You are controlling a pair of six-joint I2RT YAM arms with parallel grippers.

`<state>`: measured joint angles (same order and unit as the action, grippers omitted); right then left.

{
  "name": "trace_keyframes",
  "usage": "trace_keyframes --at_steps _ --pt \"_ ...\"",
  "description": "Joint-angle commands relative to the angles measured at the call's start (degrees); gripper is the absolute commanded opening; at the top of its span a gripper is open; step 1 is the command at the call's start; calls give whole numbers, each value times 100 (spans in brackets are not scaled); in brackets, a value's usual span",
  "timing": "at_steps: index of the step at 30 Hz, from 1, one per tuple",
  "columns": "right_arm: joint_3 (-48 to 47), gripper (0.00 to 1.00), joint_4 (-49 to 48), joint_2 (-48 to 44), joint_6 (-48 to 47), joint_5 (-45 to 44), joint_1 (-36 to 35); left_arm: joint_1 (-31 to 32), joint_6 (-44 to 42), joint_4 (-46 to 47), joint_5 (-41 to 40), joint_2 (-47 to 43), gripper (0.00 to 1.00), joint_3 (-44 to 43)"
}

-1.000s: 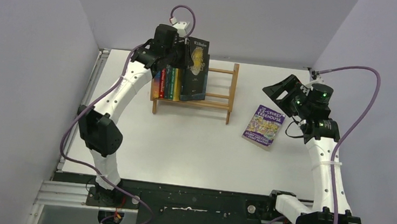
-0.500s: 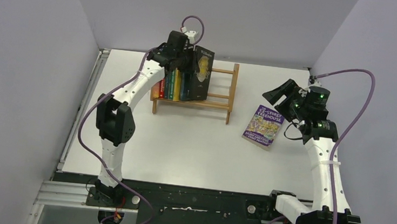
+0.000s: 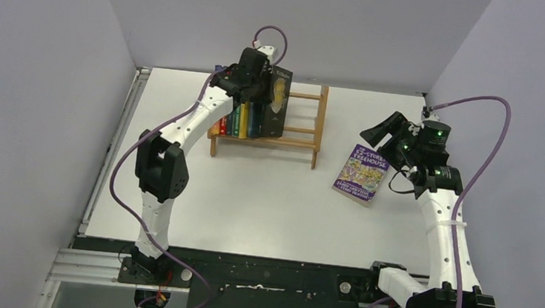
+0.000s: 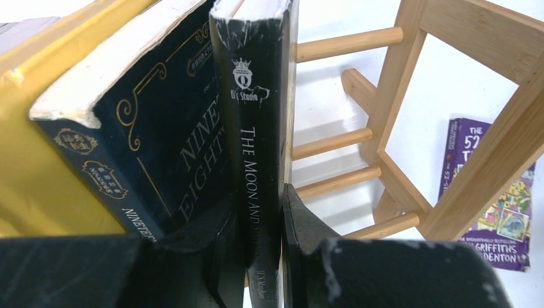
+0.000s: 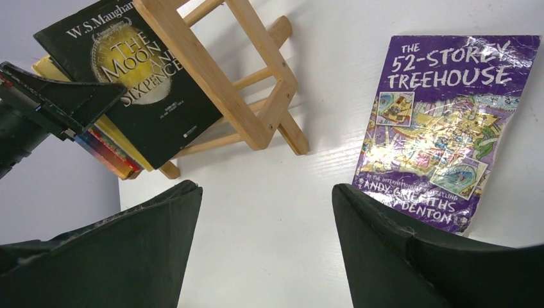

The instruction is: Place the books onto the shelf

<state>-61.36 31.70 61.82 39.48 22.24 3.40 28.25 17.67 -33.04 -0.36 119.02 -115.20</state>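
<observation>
Above the table (image 3: 266,198), the top external view showed the left gripper (image 3: 266,86) at the shelf (image 3: 310,120), closed on the upper part of a black book (image 3: 280,104). This book stood upright in the shelf, at the right end of a row of books (image 3: 237,119) that filled the left half. The right half of the shelf held no book. The shelf stood toward the far side of the table. A purple book (image 3: 361,174) lay flat, cover up, on the table to the right of the shelf and apart from it. The right gripper (image 3: 384,134) hung above the table just beside the far right corner of the purple book, jaws spread, with nothing between them.

At the left wrist, the two fingers (image 4: 218,244) pinched the spine of the black book from either side, with no gap visible. A dark blue book (image 4: 173,128) leaned against the black book's left face. A yellow book (image 4: 45,160) stood next in line beyond it. The rods and the end frame of the shelf showed to the right. Part of the purple book was visible past that frame, on the table.

At the right wrist, the two fingers (image 5: 147,250) stood well apart and held nothing. Bare table showed between them. The purple book lay to the upper right, clear of both fingers. The shelf end frame and the front cover of the black book showed at upper left. The left gripper was clamped on that book's edge.
</observation>
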Motion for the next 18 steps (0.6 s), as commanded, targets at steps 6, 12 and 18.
trace_keyframes --at_steps 6,12,18 --pt "69 76 -71 -91 -129 -132 41 -162 -134 681 -1661 -576 0 351" --pt "65 76 -24 -100 -155 -167 46 -147 13 596 -1593 -796 29 448" --pt "63 76 -11 -97 -164 -174 54 -177 93 256 -1450 -1189 46 242"
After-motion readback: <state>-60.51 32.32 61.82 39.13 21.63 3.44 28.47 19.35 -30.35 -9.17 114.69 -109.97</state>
